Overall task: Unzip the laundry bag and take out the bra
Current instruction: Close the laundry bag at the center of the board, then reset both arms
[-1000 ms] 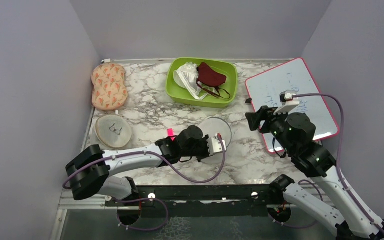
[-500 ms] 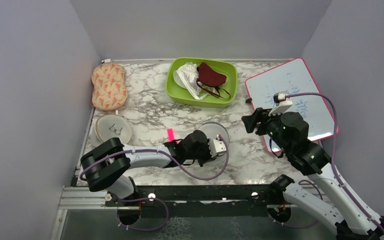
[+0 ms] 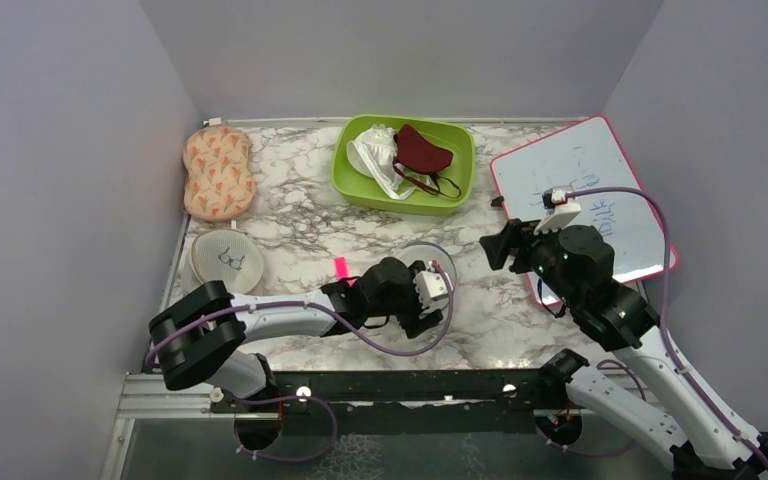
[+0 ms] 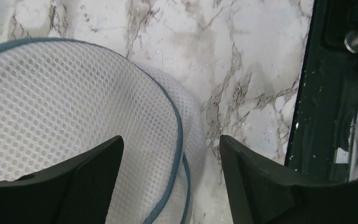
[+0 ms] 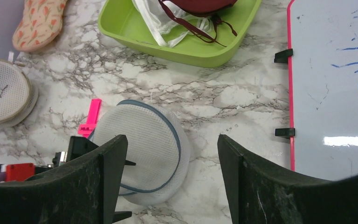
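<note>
bag (image 4: 74,102): zip rim lies between left fingers (image 4: 93,182) — spread, holding nothing
right fingers (image 5: 93,186): wide, empty — farther off, to the bag's right

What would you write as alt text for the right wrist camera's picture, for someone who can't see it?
A round white mesh laundry bag with a blue-grey zip rim lies on a marble table, seen from above between two dark open fingers. Beyond it sits a green tray of clothes; a whiteboard lies to the right.

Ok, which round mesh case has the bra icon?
The beige round mesh case, off to the left; the white-grey domed mesh case by the left gripper is plain with a blue-grey zip rim.
</note>
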Robot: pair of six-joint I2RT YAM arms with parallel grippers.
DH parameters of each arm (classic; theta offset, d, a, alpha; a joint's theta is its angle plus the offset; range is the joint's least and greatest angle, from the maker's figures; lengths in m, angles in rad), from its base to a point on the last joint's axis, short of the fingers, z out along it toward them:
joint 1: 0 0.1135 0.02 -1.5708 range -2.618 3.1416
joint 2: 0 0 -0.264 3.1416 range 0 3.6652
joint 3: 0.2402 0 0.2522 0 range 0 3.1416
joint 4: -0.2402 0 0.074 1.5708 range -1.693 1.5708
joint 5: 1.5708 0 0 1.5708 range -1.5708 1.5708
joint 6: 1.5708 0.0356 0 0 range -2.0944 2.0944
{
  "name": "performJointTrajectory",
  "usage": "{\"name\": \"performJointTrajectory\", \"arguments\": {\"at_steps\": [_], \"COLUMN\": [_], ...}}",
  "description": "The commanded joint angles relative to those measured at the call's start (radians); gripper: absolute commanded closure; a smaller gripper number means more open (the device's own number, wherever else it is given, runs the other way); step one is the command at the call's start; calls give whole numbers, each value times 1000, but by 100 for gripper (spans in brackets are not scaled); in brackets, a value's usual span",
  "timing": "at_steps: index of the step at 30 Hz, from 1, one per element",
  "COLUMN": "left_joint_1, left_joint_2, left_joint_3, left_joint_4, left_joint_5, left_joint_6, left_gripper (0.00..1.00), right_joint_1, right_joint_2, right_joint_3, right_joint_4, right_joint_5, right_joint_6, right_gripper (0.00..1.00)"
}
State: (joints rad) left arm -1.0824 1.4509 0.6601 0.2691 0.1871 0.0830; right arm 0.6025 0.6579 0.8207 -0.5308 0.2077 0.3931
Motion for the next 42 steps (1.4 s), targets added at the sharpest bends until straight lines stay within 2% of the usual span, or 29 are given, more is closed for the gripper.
{"name": "performJointTrajectory", "arguments": {"at_steps": [1, 2, 3, 6, 8, 14, 17, 21, 23, 30, 32, 42], "left_joint_1": [-4, -3, -1, 7, 11, 37, 102, 330, 422, 789, 875, 873], "left_joint_2": [-77, -95, -109, -150, -172, -234, -267, -301, -313, -305, -309, -504], "left_joint_3": [39, 45, 51, 71, 91, 150, 155, 129, 134, 275, 314, 490], "left_joint_4": [31, 28, 24, 16, 8, -24, -6, 63, 60, -97, -115, -178], "left_joint_5": [66, 91, 112, 192, 235, 286, 255, 256, 180, -84, -88, -114], "left_joint_6": [-3, -3, -3, -5, -7, -9, -58, -196, -239, -427, -451, -174], "left_gripper": [14, 5, 1, 1, 1, 1, 1, 1, 1, 1, 1, 1], "right_joint_1": [3, 3, 3, 3, 3, 3, 3, 3, 3, 3, 3, 3], "right_joint_2": [4, 1, -2, -20, -29, -37, -41, -46, -45, -23, -6, 146], "right_joint_3": [20, 21, 21, 15, 11, 19, 33, 55, 67, 112, 137, 424], "right_joint_4": [-7, -9, -9, -5, 5, 13, 7, 5, 3, -4, -2, -60], "right_joint_5": [-34, -38, -43, -68, -92, -135, -122, -99, -89, -9, 1, 182], "right_joint_6": [-30, -39, -44, -65, -78, -98, -104, -120, -130, -146, -166, -284], "right_gripper": [27, 23, 18, 4, 0, 0, 0, 0, 0, 0, 0, 0]}}
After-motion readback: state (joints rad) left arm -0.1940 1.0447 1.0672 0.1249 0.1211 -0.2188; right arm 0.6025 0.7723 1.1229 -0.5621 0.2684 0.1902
